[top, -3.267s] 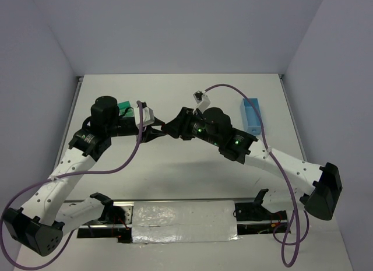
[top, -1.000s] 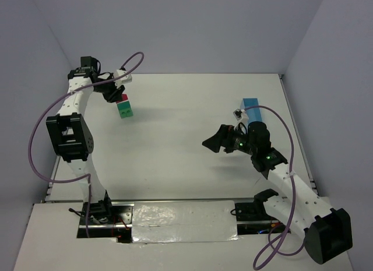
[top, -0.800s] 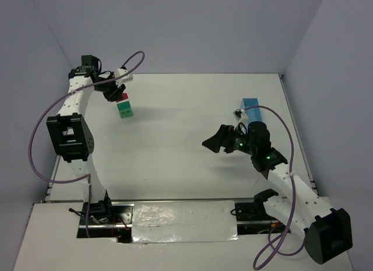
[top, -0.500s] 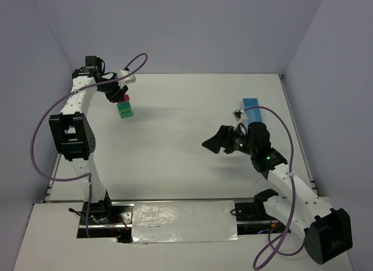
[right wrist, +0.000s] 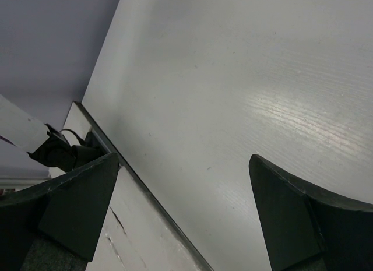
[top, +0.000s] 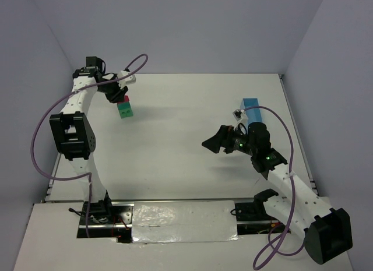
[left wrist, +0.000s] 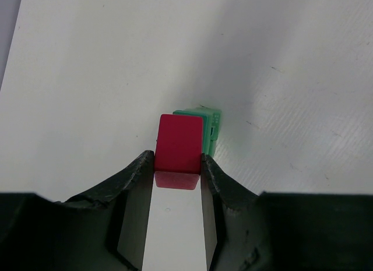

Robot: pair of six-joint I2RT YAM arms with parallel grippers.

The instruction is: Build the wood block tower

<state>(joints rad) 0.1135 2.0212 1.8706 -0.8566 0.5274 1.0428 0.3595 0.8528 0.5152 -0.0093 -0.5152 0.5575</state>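
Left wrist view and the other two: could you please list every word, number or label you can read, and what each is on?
No text is readable in any view.
Green block: faint pale marks on one face, too small to read.

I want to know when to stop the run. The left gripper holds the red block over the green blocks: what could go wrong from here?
1. In the left wrist view the red block looks off-centre: the green blocks show only past its far right corner. Released so, it may tip or slide off.
2. The left gripper grips the red block close above the green blocks; opening or lifting away could knock them.
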